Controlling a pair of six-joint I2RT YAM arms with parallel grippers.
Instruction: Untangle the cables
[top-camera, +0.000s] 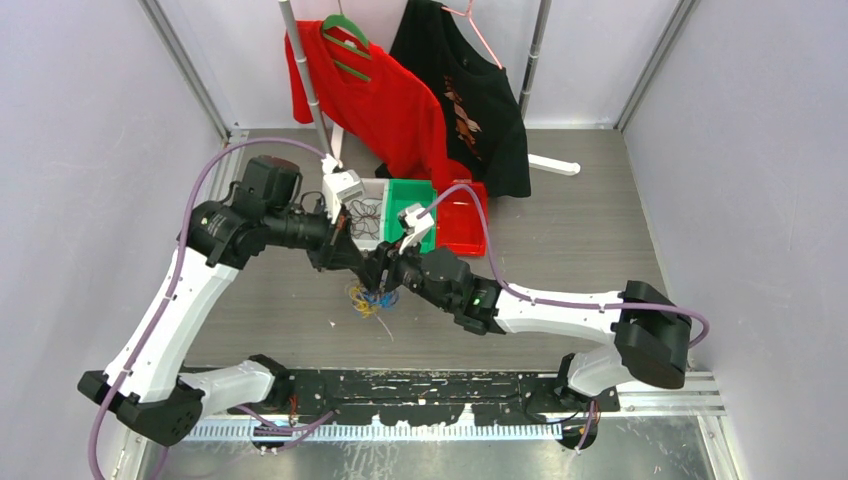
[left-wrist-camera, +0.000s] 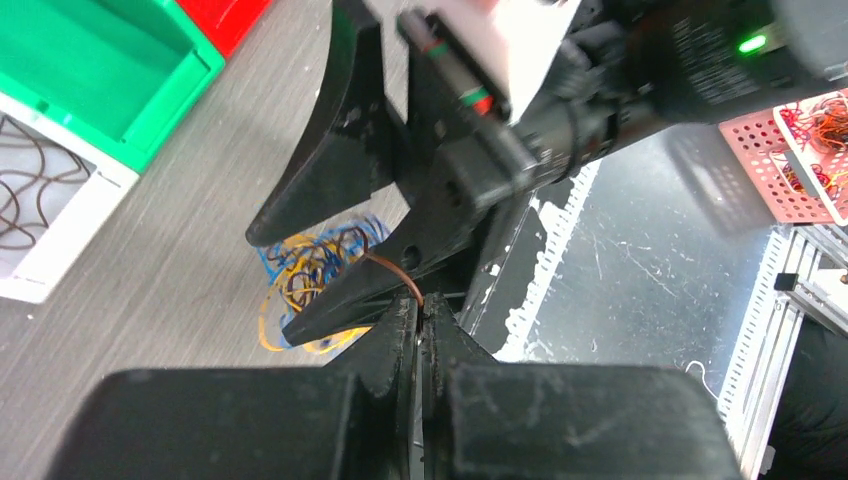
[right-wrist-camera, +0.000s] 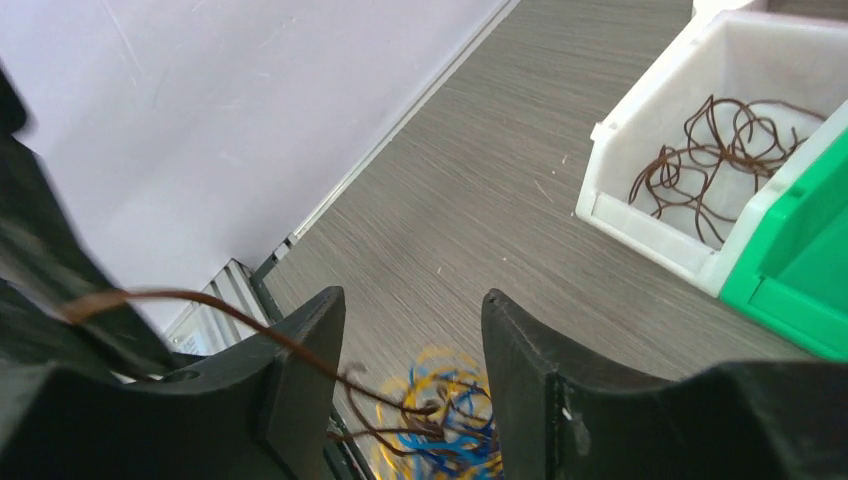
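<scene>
Your left end effector (left-wrist-camera: 420, 312) pinches a thin brown wire strand (left-wrist-camera: 392, 268); your right end effector (right-wrist-camera: 413, 325) gapes above the yellow-blue cable clump (right-wrist-camera: 445, 425).

robot lab cell, panel walls (top-camera: 90, 150), plastic bins (top-camera: 405, 192)

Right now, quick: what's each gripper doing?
Left gripper: closed, pinching a brown cable strand.
Right gripper: open, holding nothing, above the cable clump.

The right tool (right-wrist-camera: 412, 310) has its fingers spread. Between them, over the table (right-wrist-camera: 480, 190), hang the cables (right-wrist-camera: 440, 425). One brown wire (right-wrist-camera: 200, 300) rises leftward. Ahead right: white bin (right-wrist-camera: 640, 232), green bin (right-wrist-camera: 800, 260).
</scene>
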